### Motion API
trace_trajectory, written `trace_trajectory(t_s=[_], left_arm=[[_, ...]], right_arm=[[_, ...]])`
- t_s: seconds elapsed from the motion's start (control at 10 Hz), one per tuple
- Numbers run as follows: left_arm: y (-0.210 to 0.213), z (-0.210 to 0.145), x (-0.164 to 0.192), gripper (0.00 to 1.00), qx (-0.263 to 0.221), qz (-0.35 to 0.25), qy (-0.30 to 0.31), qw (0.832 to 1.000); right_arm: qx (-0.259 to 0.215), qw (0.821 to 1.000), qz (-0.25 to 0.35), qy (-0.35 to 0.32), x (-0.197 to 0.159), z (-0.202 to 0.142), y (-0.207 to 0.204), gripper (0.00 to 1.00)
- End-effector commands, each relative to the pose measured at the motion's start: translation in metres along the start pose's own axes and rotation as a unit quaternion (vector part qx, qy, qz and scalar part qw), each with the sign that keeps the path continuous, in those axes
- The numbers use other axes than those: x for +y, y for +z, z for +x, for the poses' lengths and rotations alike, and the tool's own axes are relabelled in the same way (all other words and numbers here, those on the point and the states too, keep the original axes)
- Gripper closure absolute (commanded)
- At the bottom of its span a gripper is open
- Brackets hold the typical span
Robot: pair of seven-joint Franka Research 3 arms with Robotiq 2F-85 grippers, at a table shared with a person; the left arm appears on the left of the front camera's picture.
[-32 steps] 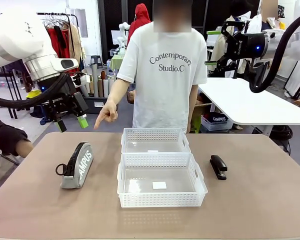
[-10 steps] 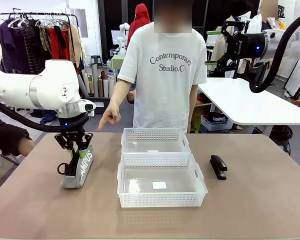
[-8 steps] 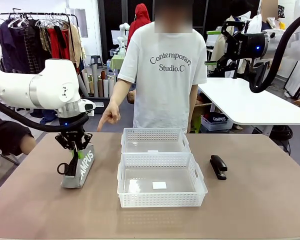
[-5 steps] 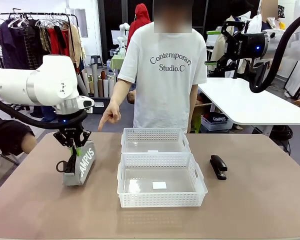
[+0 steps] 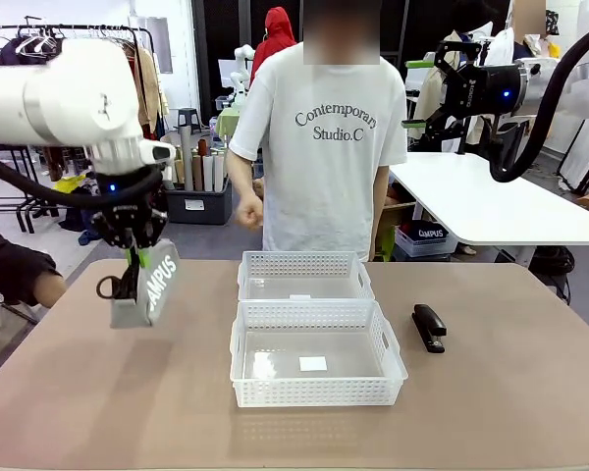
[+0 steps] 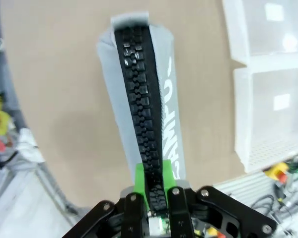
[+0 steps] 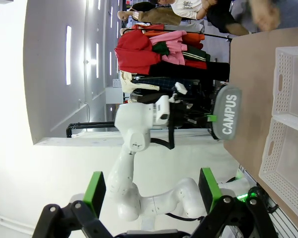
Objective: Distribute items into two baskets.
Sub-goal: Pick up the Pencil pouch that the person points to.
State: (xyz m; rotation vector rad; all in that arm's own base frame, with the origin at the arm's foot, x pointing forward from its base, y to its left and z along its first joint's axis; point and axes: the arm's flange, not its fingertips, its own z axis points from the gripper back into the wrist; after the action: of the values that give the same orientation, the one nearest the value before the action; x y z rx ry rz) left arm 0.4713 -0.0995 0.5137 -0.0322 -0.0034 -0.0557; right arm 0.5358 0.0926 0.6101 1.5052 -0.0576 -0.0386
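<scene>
Left hand (image 5: 133,257): pinching pouch (image 5: 149,285) at zipper.
Change: pouch now lifted clear of worktop (image 5: 79,392).
Right hand (image 5: 416,94): spread.
Next: basket (image 5: 314,391) drop.

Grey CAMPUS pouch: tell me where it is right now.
In the front view the pouch hangs above the table at its left side, held by the left gripper, left of the two baskets.
</scene>
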Motion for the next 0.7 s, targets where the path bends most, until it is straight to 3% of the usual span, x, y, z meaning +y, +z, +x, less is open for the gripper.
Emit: trace_trajectory(t_s=[0.0,0.6], left_arm=[[0.040,0.001,-0.006,1.00,-0.011,0.015,0.026,0.999],[0.154,0.001,-0.010,1.00,-0.034,0.001,0.031,0.999]], right_arm=[[-0.002,1.000,0.000,0.001,0.001,0.000,0.000,0.00],[-0.002,1.000,0.000,0.001,0.001,0.000,0.000,0.00]])
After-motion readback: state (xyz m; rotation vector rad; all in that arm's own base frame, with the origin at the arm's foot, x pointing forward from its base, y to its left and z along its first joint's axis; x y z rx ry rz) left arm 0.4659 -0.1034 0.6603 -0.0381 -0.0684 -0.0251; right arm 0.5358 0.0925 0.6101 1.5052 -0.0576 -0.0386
